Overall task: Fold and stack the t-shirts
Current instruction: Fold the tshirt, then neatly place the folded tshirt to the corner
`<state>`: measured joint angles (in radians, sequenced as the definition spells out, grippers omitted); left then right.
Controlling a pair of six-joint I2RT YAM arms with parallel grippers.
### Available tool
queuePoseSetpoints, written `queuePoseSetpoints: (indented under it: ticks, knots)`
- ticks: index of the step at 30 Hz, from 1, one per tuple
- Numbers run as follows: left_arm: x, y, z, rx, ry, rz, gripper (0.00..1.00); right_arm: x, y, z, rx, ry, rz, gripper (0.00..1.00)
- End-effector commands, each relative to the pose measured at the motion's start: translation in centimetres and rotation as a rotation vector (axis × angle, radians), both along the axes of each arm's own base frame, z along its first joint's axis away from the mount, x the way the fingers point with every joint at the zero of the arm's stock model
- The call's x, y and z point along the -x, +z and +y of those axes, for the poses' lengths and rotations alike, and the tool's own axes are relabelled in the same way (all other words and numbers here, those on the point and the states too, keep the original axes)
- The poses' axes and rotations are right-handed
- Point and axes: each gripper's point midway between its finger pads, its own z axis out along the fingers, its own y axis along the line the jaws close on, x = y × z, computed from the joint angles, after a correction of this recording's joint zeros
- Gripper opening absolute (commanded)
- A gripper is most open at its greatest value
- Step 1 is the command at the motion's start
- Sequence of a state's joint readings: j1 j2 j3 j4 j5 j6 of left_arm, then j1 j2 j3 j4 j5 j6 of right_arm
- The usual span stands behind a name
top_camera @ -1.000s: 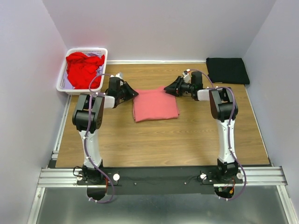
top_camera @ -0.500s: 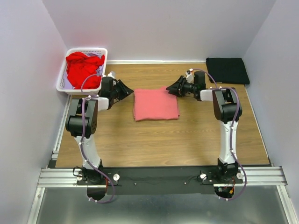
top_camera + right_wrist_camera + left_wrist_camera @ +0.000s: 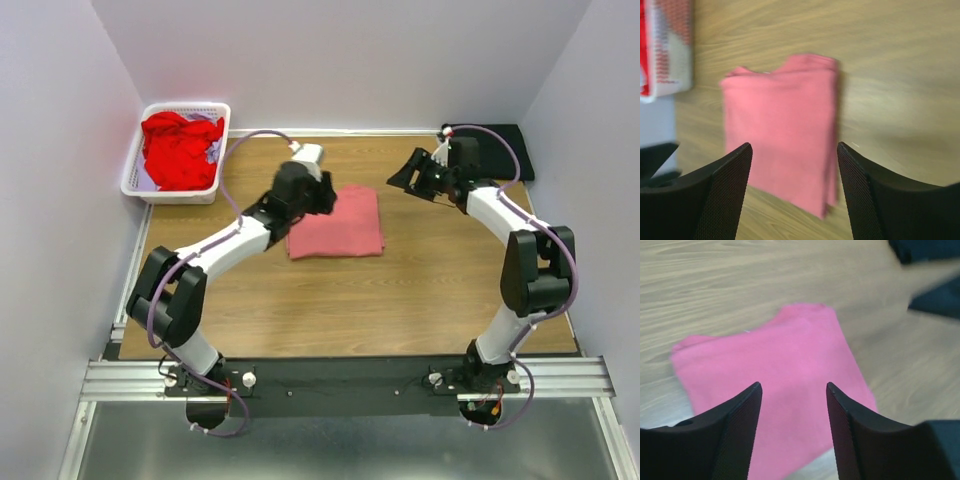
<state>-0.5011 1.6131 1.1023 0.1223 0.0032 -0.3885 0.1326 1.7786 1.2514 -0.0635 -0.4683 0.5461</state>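
A folded pink t-shirt lies flat at the middle of the wooden table; it also shows in the left wrist view and the right wrist view. My left gripper is open and empty, hovering over the shirt's left edge. My right gripper is open and empty, raised to the right of the shirt and apart from it. A folded black t-shirt lies at the far right corner. Crumpled red t-shirts fill a white basket at the far left.
Grey walls close the table on three sides. The right arm's elbow stands near the right edge. A metal rail runs along the near edge. Bare wood lies in front of the pink shirt.
My left gripper swung from left of the pink shirt to over its left edge. My right gripper pulled back to the right and up, away from the shirt. The shirt has not moved.
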Motion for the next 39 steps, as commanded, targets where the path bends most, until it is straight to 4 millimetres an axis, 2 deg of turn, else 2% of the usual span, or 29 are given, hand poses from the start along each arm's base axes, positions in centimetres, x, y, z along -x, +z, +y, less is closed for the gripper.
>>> queuePoseSetpoints:
  ticks: [1,2,4,5,6,8,9,10,12,13,16,18,21,27,31,39]
  knots:
    - [2.9,-2.1,-1.8,-0.339,-0.044,-0.085,0.65,4.1,-4.4,-6.5,0.198,-0.151,0.18,0.77]
    - [3.6,-2.5,-3.0,-0.375,-0.083,-0.1,0.67,5.0,-5.2,-7.5,0.219,-0.183,0.209,0.8]
    - [4.1,-3.2,-4.7,-0.448,-0.13,-0.128,0.67,6.0,-5.4,-9.0,0.234,-0.226,0.232,0.85]
    - [5.3,-3.5,-6.5,-0.464,-0.179,-0.141,0.67,6.4,-5.0,-9.5,0.233,-0.247,0.228,0.88]
    - [5.6,-3.7,-7.3,-0.485,-0.205,-0.153,0.67,7.1,-5.5,-9.9,0.229,-0.258,0.249,0.9]
    - [6.7,-4.5,-9.8,-0.489,-0.269,-0.154,0.67,7.9,-5.2,-9.8,0.21,-0.259,0.252,0.95]
    - [7.2,-4.9,-10.6,-0.518,-0.313,-0.17,0.67,8.5,-5.7,-9.7,0.206,-0.257,0.271,0.98]
    - [7.3,-5.6,-11.5,-0.542,-0.345,-0.174,0.67,8.5,-5.7,-10.5,0.198,-0.283,0.275,0.99]
    - [8.4,-6.6,-13.2,-0.559,-0.4,-0.177,0.66,8.8,-5.9,-10.8,0.2,-0.298,0.282,1.0]
    - [8.6,-7.9,-14.0,-0.567,-0.433,-0.164,0.66,9.2,-6.4,-11.1,0.204,-0.312,0.298,1.0]
    - [8.8,-9.8,-15.2,-0.597,-0.465,-0.146,0.65,9.8,-7.0,-11.0,0.182,-0.31,0.324,1.0]
    - [8.5,-11.1,-15.7,-0.617,-0.471,-0.131,0.63,10.4,-7.3,-10.5,0.158,-0.296,0.338,1.0]
    - [8.5,-11.6,-15.8,-0.628,-0.477,-0.123,0.59,10.8,-7.6,-10.4,0.157,-0.291,0.348,1.0]
    - [9.0,-14.4,-16.0,-0.657,-0.513,-0.078,0.51,11.3,-7.7,-10.0,0.145,-0.266,0.353,1.0]
    - [9.6,-15.4,-16.3,-0.659,-0.549,-0.059,0.51,11.5,-8.1,-9.7,0.134,-0.252,0.367,1.0]
    - [10.1,-16.6,-16.5,-0.658,-0.58,-0.037,0.57,11.3,-8.1,-8.6,0.085,-0.2,0.363,0.99]
